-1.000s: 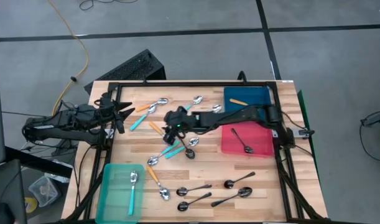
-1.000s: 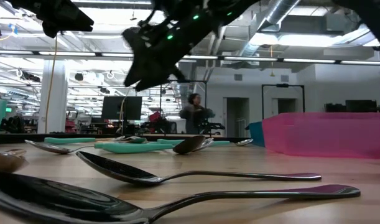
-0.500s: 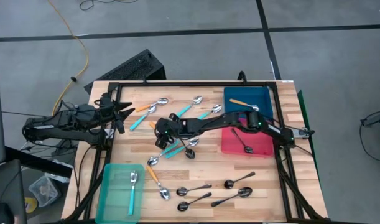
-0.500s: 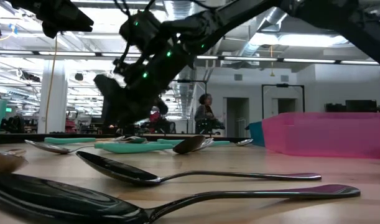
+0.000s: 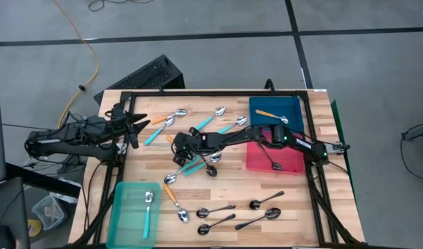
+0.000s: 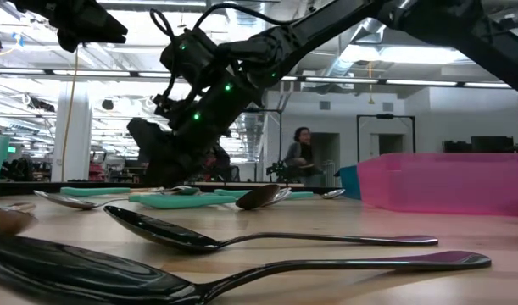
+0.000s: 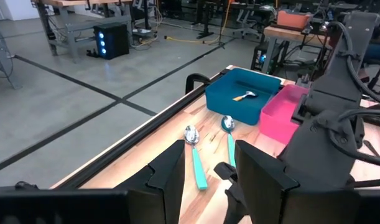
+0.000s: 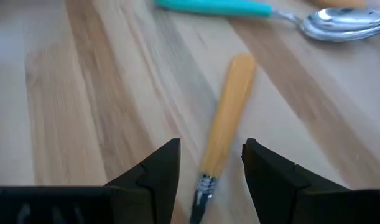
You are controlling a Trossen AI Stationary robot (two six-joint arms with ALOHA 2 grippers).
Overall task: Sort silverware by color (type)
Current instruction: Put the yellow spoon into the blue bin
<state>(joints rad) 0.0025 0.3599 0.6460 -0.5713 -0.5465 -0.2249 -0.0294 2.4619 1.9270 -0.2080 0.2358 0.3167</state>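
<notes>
Orange-handled spoon (image 8: 227,106) on pale striped wooden table (image 5: 294,183); teal (image 5: 121,207), blue (image 5: 294,111) and pink trays (image 5: 256,162).

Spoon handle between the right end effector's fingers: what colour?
Orange. The handle lies on the wood between the open right end effector; right wrist view shows it best.

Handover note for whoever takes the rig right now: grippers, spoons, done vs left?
Right gripper: jaws open, low over the table centre, straddling an orange-handled spoon, not gripped.
Left gripper: jaws open, empty, waiting at the table's left edge.
Done: one teal-handled spoon in the teal tray, one orange-handled spoon in the blue bin, one dark metal spoon in the pink bin.
Left: teal and orange spoons and one dark one scattered mid-table, four dark metal spoons along the near edge.
</notes>
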